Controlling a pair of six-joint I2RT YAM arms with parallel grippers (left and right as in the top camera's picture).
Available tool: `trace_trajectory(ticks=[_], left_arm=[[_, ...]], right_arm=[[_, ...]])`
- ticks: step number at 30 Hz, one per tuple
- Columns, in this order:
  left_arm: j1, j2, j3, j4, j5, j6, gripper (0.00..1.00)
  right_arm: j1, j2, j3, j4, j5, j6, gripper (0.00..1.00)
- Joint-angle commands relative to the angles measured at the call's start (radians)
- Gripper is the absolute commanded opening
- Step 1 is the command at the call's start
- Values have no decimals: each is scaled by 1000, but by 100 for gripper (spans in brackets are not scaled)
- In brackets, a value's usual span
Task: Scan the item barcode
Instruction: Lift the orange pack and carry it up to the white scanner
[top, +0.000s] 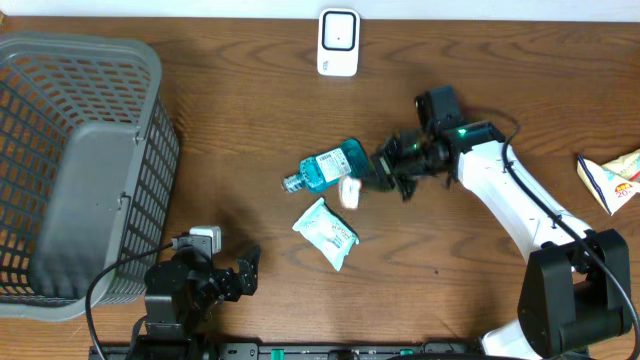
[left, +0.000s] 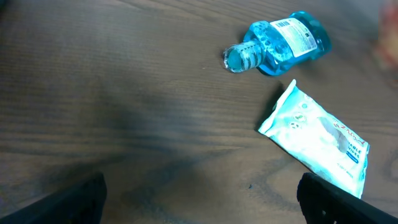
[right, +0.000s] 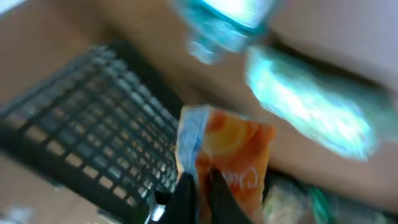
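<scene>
My right gripper (top: 372, 180) is shut on a small orange and white snack packet (top: 349, 190), held just right of a blue mouthwash bottle (top: 326, 167) that lies on its side. In the blurred right wrist view the packet (right: 230, 149) sticks up from between the fingertips of the gripper (right: 202, 193). A white scanner (top: 338, 42) stands at the back edge of the table. My left gripper (top: 243, 275) rests open near the front edge, with nothing between its fingers (left: 84, 200). Ahead of it lie the bottle (left: 280, 43) and a pale blue wipes pack (left: 320, 140).
A grey mesh basket (top: 150, 110) fills the left side of the table. The wipes pack (top: 326, 233) lies in front of the bottle. Another snack packet (top: 610, 177) sits at the right edge. The basket (right: 81, 143) also shows behind the held packet.
</scene>
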Motion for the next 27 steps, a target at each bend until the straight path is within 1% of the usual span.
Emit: trace_trajectory(ticks=[1, 3, 9, 11, 15, 18, 24, 25, 27], left_arm=[[3, -2, -10, -14, -5, -5, 98], [3, -2, -10, -14, -5, -5, 98], [3, -2, -10, -14, -5, -5, 98], [3, -2, -10, -14, -5, -5, 98], [3, -2, -10, -14, -5, -5, 98], [3, -2, -10, -14, -5, -5, 98], [3, -2, -10, -14, -5, -5, 98], [3, -2, -10, -14, -5, -5, 98], [3, -2, -10, -14, -5, -5, 98]], right_arm=[[-2, 1, 11, 138, 20, -183, 1], [-2, 1, 11, 234, 123, -183, 1], [9, 10, 11, 379, 502, -180, 1], [19, 21, 11, 435, 560, -180, 1], [34, 64, 11, 593, 562, -200, 1], [43, 132, 11, 748, 562, -202, 1], [47, 300, 23, 1133, 606, -240, 1], [47, 324, 34, 1171, 629, -244, 1], [47, 364, 73, 1192, 678, -247, 1]])
